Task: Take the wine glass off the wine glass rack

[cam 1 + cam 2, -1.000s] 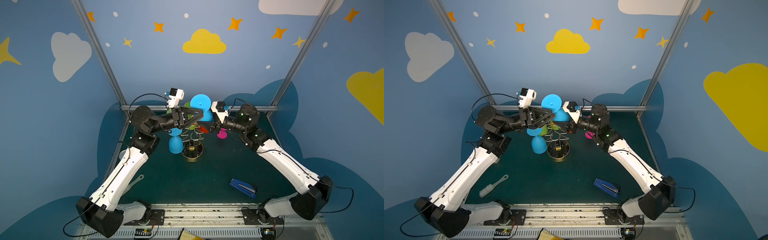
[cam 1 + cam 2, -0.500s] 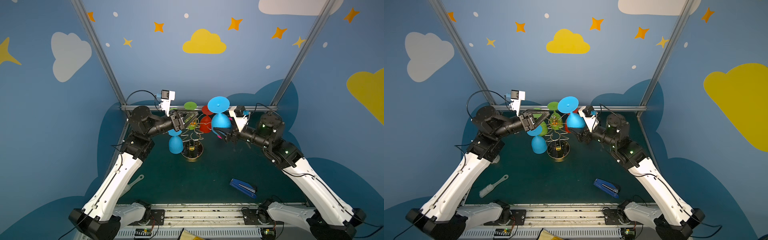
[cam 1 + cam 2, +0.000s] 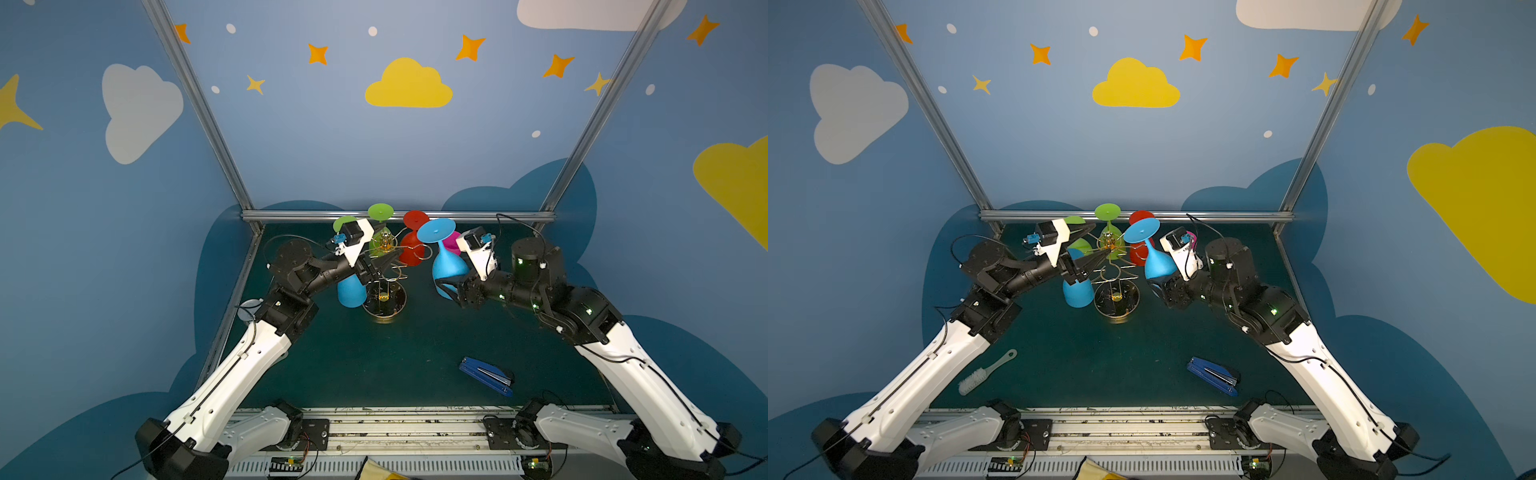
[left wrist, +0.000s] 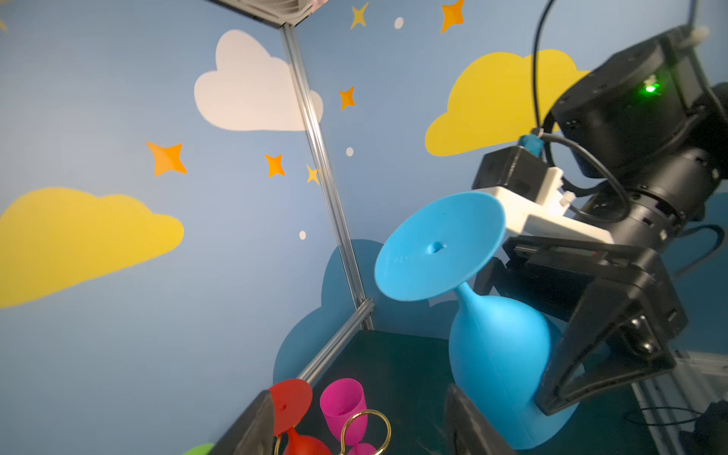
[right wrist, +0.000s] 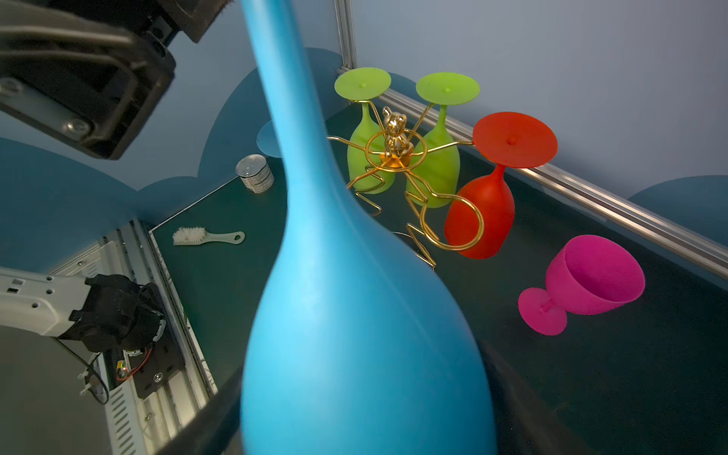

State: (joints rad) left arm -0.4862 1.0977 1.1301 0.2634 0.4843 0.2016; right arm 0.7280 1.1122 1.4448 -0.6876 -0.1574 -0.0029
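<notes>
The gold wire wine glass rack (image 3: 384,297) stands mid-table, topped by a small gold bear (image 5: 394,132). My right gripper (image 3: 448,287) (image 5: 362,413) is shut on the bowl of a blue wine glass (image 3: 445,266) (image 4: 496,354). It holds the glass foot-up and tilted, to the right of the rack and apart from it. My left gripper (image 3: 1090,245) (image 4: 360,425) is open by the rack's upper arms, holding nothing. Hanging on the rack are a second blue glass (image 3: 351,291), two green glasses (image 5: 368,157) and a red glass (image 5: 484,212).
A pink glass (image 5: 591,279) lies on its side behind the right gripper. A blue stapler (image 3: 486,376) lies front right, a white brush (image 3: 984,372) front left, and a tin can (image 5: 255,173) back left. A metal rail (image 3: 399,216) runs along the back edge.
My right arm has carried the blue glass from above the rack's top to the right and lower. My left gripper has opened wider and drawn back a little to the left.
</notes>
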